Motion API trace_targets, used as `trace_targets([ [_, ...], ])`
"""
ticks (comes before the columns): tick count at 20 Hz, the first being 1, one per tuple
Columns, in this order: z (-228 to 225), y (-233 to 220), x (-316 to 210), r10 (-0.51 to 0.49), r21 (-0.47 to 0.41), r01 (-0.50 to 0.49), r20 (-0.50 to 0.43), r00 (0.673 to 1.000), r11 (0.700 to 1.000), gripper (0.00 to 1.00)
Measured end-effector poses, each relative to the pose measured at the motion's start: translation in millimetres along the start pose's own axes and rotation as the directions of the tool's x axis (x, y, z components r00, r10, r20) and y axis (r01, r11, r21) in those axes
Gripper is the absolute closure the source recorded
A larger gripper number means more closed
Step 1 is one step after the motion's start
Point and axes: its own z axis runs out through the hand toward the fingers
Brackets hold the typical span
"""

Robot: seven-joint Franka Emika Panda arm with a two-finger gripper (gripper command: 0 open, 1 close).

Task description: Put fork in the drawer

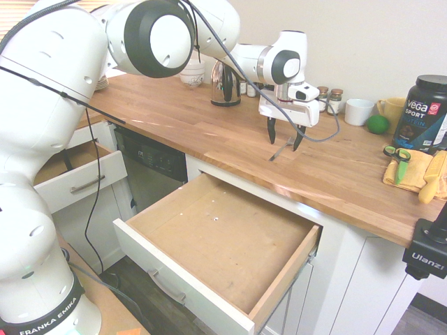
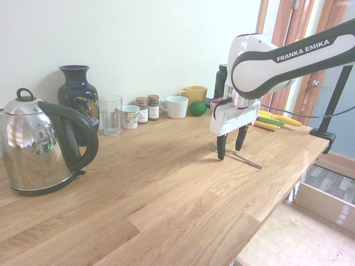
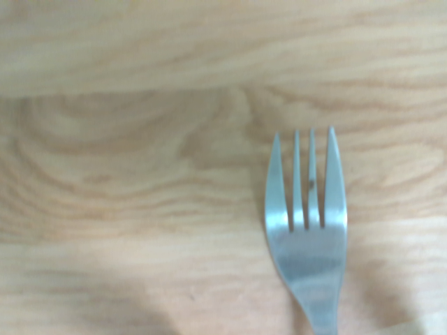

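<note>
My two-finger black-tipped gripper [image 1: 284, 144]: fingers apart, nothing clamped. Slim silver-grey metal fork [image 2: 247, 160]: flat on brown wooden worktop [image 2: 166, 183], beneath me. Risk: thin handle slipping, if I close too high.

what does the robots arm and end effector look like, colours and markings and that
The arm is glossy white with rounded joints, black bands and "FRANKA EMIKA" lettering; a grey cable runs loosely along it. The end effector has a white, blocky body and two slim black fingers that taper towards the tips.
</note>
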Motion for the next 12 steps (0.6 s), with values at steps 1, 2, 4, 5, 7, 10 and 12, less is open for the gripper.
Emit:
trace_targets([
  [1, 0.0, -0.9, 1.2, 0.001, 0.001, -0.001, -0.001, 1.000, 1.000, 1.00],
  [2, 0.0, -1.5, 2.0, 0.001, 0.001, -0.001, 0.000, 1.000, 1.000, 1.00],
  [4, 0.8, -1.1, 2.8, 0.003, -0.002, -0.003, 0.001, 1.000, 1.000, 1.00],
  [5, 1.2, -0.4, 3.3, 0.004, -0.004, -0.004, 0.002, 1.000, 1.000, 1.00],
  [7, 1.4, 0.9, 4.3, 0.006, -0.006, -0.006, 0.002, 1.000, 1.000, 1.00],
  [10, 1.4, 1.1, 4.4, 0.009, -0.006, -0.009, 0.003, 1.000, 1.000, 1.00],
  [12, 1.8, 0.5, 3.6, 0.011, -0.005, -0.011, 0.004, 1.000, 1.000, 1.00],
])
